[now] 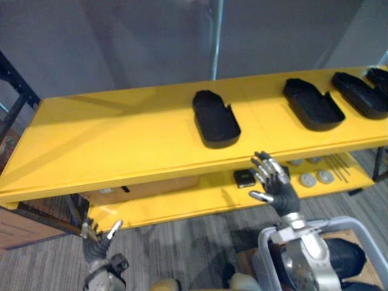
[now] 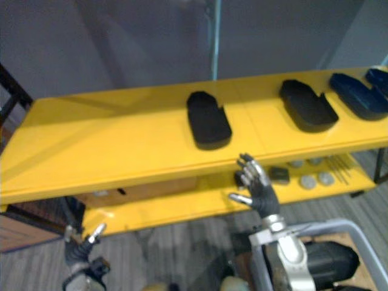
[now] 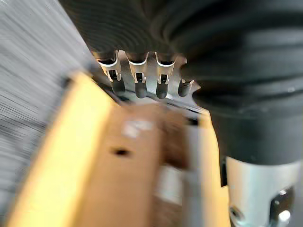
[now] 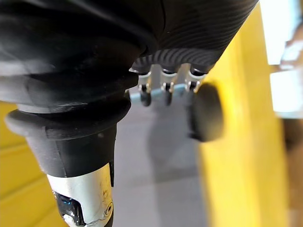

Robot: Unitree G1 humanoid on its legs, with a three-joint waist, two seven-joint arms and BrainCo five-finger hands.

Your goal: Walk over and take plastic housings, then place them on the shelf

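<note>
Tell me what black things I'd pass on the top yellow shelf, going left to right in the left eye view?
On the yellow top shelf: lone black plastic housing near the middle → second black plastic housing → third black plastic housing → fourth black plastic housing, cut off by the right edge.

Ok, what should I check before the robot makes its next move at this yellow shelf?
1. Right hand free: ok, fingers spread, holding nothing.
2. Left hand free: ok, open and low, in front of the lower shelf.
3. Housings settled: ok, the nearest housing lies flat on the top shelf, with other housings to its right.
4. Room on the top shelf: ok, its left half is bare.
5. Right hand clear of the top shelf's front edge: cannot tell, the hand overlaps it in the eye views.
</note>
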